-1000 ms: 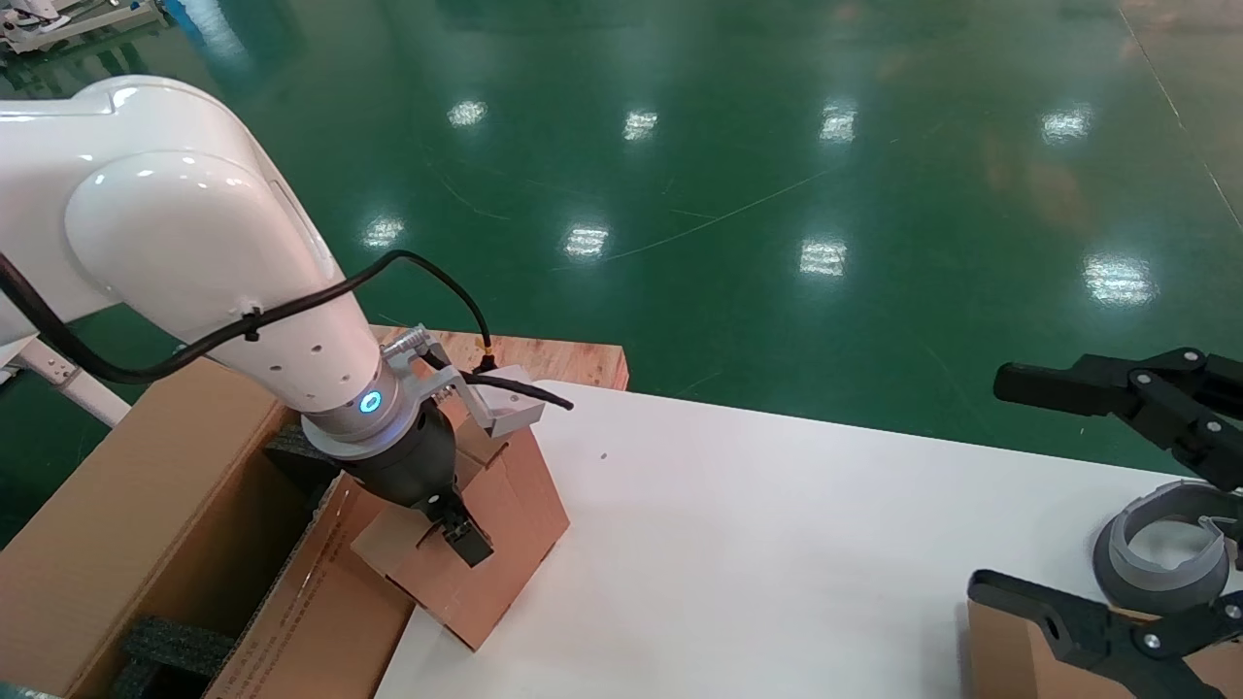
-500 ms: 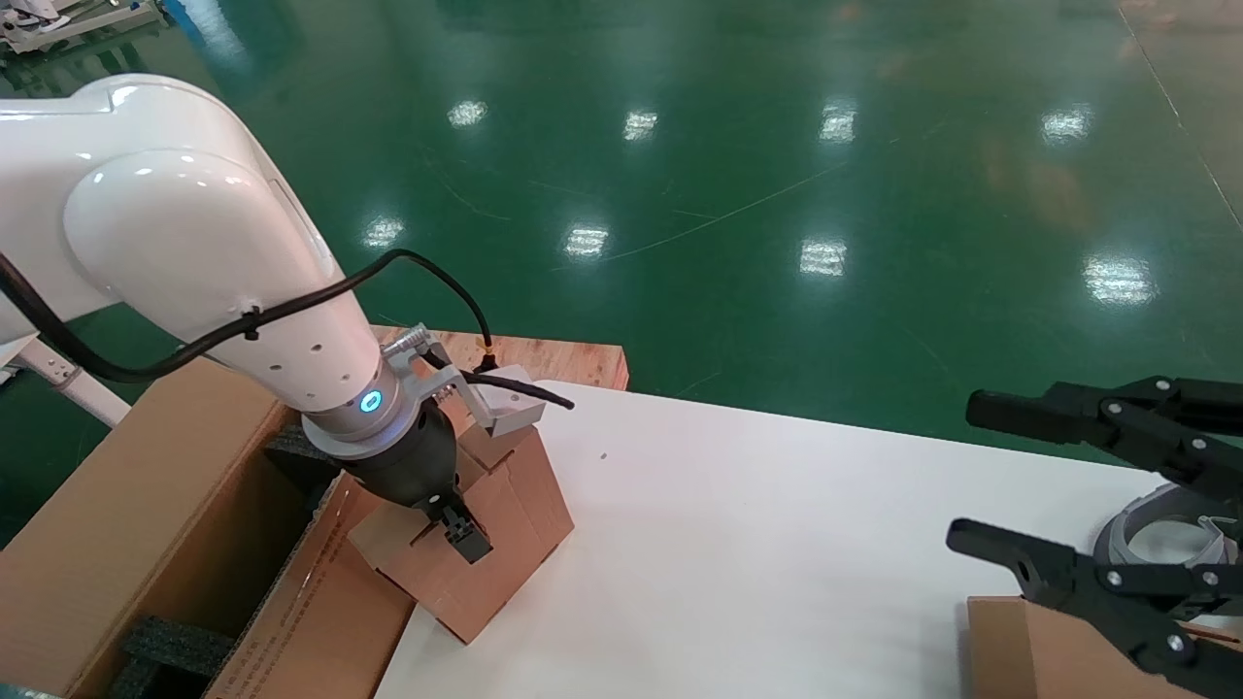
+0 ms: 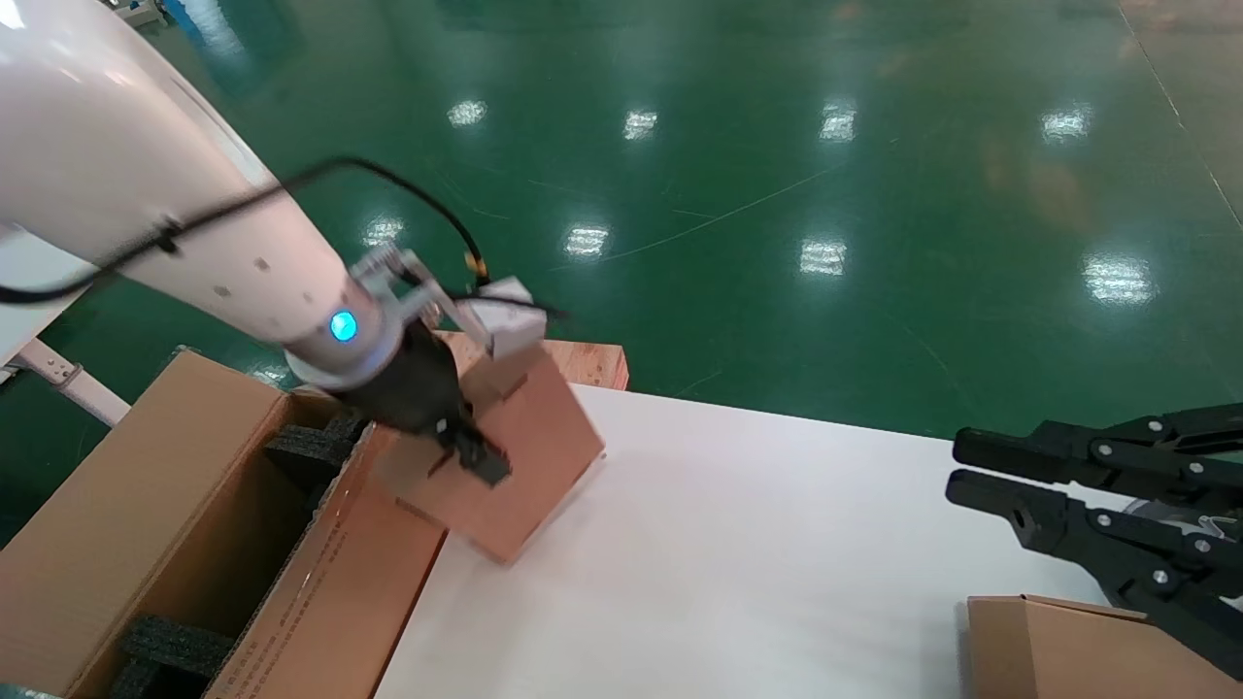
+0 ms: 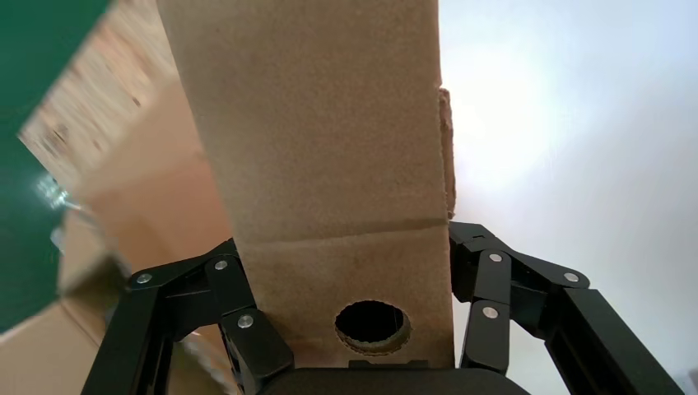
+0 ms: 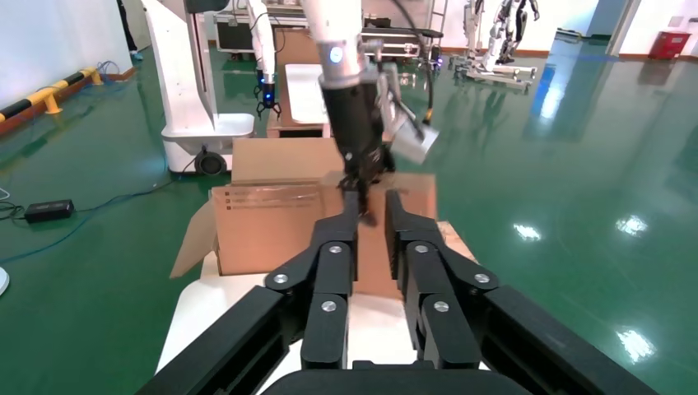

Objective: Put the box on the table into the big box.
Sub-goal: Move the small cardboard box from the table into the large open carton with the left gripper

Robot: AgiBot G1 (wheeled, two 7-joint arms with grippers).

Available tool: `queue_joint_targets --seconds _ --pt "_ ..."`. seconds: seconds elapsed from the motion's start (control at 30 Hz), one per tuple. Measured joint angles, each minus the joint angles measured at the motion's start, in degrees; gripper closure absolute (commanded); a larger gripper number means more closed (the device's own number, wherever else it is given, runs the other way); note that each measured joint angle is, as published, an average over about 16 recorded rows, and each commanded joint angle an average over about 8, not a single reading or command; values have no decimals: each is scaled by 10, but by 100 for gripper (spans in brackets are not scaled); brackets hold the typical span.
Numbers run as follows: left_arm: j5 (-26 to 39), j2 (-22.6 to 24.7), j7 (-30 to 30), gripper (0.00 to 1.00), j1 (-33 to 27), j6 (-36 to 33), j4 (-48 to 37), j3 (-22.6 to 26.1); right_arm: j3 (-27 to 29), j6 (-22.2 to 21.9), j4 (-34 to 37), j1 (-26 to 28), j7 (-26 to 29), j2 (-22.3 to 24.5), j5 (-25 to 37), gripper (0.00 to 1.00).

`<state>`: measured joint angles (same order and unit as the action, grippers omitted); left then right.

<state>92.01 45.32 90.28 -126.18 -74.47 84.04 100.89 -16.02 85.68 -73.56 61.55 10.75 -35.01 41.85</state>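
My left gripper point(image 3: 473, 452) is shut on the small reddish-brown box point(image 3: 532, 449) and holds it tilted in the air, above the white table point(image 3: 738, 563) at its left edge. The box is right next to the big box point(image 3: 126, 505), which stands open with black foam blocks point(image 3: 309, 445) inside. In the left wrist view the box point(image 4: 321, 123) fills the space between the jaws of the left gripper point(image 4: 342, 247), with a round hole near the palm. My right gripper point(image 3: 959, 468) hangs over the table's right side, partly open and empty; it also shows in its own wrist view point(image 5: 372, 206).
A paler tan cardboard box point(image 3: 1058, 646) sits at the table's near right corner, under the right gripper. A wooden board point(image 3: 578, 361) lies beyond the table's far left edge. Green floor lies beyond. The big box's printed flap point(image 3: 325, 602) leans against the table edge.
My left gripper has lifted the small box off the table, up and a little away from me. The right gripper's fingers have partly closed from wide open, and the grey ring beneath it is now partly hidden behind them.
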Motion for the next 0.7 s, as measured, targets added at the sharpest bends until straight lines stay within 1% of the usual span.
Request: queue_joint_targets --seconds 0.27,0.47,0.7 --pt "-7 -49 -39 100 -21 2 -3 -83 0 0 0 0 0 0 0 0" --pt "-24 -94 -79 100 -36 2 -12 -142 0 0 0 0 0 0 0 0" --pt "-50 -147 -133 100 -54 -3 -30 -191 0 0 0 0 0 0 0 0"
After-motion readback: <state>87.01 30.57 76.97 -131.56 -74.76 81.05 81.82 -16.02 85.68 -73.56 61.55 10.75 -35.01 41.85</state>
